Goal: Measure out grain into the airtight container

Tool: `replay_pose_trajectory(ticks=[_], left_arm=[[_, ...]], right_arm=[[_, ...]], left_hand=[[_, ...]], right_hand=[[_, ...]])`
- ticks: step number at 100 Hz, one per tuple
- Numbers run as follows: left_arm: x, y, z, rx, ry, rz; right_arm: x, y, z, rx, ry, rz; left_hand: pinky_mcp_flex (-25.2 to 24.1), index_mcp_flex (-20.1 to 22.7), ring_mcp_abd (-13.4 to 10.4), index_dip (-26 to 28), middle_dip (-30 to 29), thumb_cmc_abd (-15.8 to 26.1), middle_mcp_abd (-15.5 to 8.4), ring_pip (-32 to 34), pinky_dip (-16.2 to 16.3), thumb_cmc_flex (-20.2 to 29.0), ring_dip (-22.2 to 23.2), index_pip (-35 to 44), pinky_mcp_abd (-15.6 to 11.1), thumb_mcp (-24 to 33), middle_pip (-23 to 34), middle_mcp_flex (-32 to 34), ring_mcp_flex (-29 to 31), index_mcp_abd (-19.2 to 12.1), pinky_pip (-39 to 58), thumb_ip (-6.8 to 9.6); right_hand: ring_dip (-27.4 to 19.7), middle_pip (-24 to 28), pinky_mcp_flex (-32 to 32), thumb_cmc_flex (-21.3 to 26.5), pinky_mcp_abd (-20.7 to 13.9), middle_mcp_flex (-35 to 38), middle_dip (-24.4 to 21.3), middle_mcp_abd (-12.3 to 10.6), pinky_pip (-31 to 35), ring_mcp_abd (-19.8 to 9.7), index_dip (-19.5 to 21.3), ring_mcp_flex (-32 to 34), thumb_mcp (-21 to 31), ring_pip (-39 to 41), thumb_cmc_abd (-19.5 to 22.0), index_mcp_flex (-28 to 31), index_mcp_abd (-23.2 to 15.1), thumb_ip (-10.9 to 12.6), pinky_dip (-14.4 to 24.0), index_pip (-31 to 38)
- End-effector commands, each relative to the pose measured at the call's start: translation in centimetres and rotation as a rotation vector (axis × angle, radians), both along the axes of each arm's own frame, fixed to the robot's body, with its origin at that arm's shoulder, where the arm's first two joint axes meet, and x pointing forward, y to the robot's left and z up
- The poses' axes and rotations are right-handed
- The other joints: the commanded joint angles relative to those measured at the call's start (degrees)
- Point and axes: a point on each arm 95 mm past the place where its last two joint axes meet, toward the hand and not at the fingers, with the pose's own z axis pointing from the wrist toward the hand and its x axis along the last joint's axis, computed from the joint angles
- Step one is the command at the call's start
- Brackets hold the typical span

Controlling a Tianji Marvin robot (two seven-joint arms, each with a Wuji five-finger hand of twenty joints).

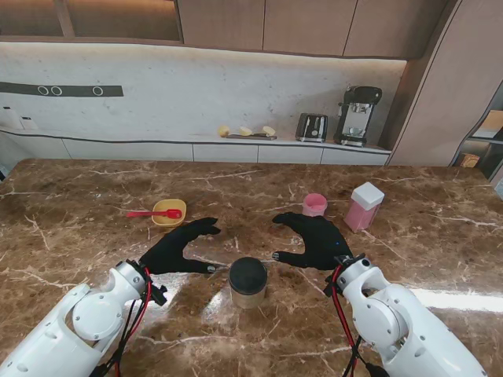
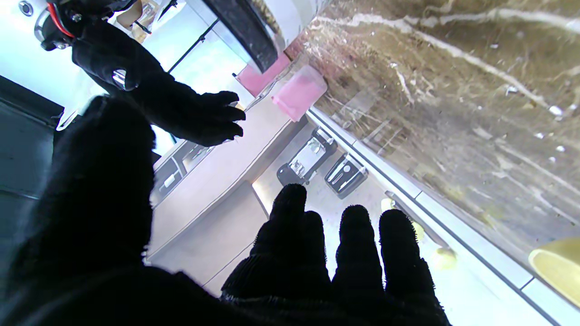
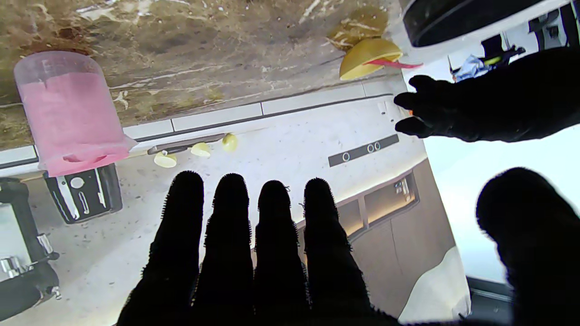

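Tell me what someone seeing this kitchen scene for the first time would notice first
Two black-gloved hands, the left hand and the right hand, hover open on either side of a black-lidded jar standing on the brown marble table, close to me. Farther from me, colours stand out: a yellow bowl with a red spoon on the left, and a pink cup beside a white-lidded pink container on the right.

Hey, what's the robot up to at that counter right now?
Nothing is being held yet. The left hand and right hand are open, on either side of a black-lidded jar with its lid on. A yellow bowl with a red spoon sits farther left; a pink cup and pink container sit farther right.
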Motion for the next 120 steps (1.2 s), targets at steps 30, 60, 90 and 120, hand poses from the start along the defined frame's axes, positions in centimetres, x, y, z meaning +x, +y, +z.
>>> replay_pose_trajectory(ticks=[30, 60, 90, 120], left_arm=[[-1.8, -1.2, 1.9, -0.035, -0.050, 0.016], [-2.1, -1.6, 1.5, -0.046, -0.035, 0.015], [-1.8, -1.6, 1.5, -0.053, -0.042, 0.025], [-1.6, -2.0, 1.5, -0.063, -0.039, 0.027]], right_arm=[[-0.3, -1.2, -1.4, 0.047, 0.057, 0.020], [-0.1, -1.3, -2.0, 0.097, 0.062, 0.024], [-0.6, -1.2, -2.5, 0.126, 0.067, 0.006], [-0.7, -1.2, -2.6, 0.133, 0.057, 0.001]], left_hand=[[2.49, 2.02, -1.14, 2.89, -0.67, 4.98, -0.78, 0.85, 0.01, 0.19, -0.79, -12.45, -1.83, -9.81, 0.64, 2.35, 3.53, -10.31, 2.94, 2.89], [4.70, 2.47, 0.37, 2.58, -0.64, 5.94, 0.48, 2.33, 0.95, -0.07, 0.05, -13.54, -1.21, -10.69, 0.75, 3.74, 6.89, -9.20, 5.01, 3.17], [4.57, 0.54, 0.31, 0.21, -0.52, 6.54, 0.40, 1.88, 1.17, 0.05, 0.22, -16.77, -0.95, -11.30, 0.44, 4.13, 7.08, -8.94, 5.38, 3.53], [4.55, 0.34, 0.21, -0.50, -0.45, 6.73, 0.32, 1.78, 1.17, 0.10, 0.22, -17.07, -0.65, -11.58, 0.28, 4.29, 7.08, -9.18, 5.36, 3.63]], right_hand=[[-1.57, -0.82, -0.02, -1.27, -2.07, 1.11, -1.83, 0.12, -1.11, -2.32, -4.00, 0.36, 0.56, -0.98, -0.03, 0.53, 1.13, 2.80, -1.91, -1.00], [-1.40, -0.47, 0.77, -1.80, -2.24, 1.61, -1.80, 0.14, -0.66, -2.22, -5.16, 1.27, 0.19, -0.62, 0.86, 0.75, 1.51, 2.65, -1.89, -0.62], [-1.42, -0.42, 0.84, -1.32, -2.16, 1.74, -1.98, 0.33, -0.33, -2.26, -5.90, 1.54, -0.11, -0.60, 1.18, 0.32, 1.73, 2.53, -1.95, -0.29], [-1.25, -0.08, 0.79, -0.47, -2.11, 2.07, -1.73, 0.34, -0.07, -2.10, -6.19, 1.70, -0.48, -0.42, 1.34, 0.34, 1.41, 2.38, -1.95, 0.27]])
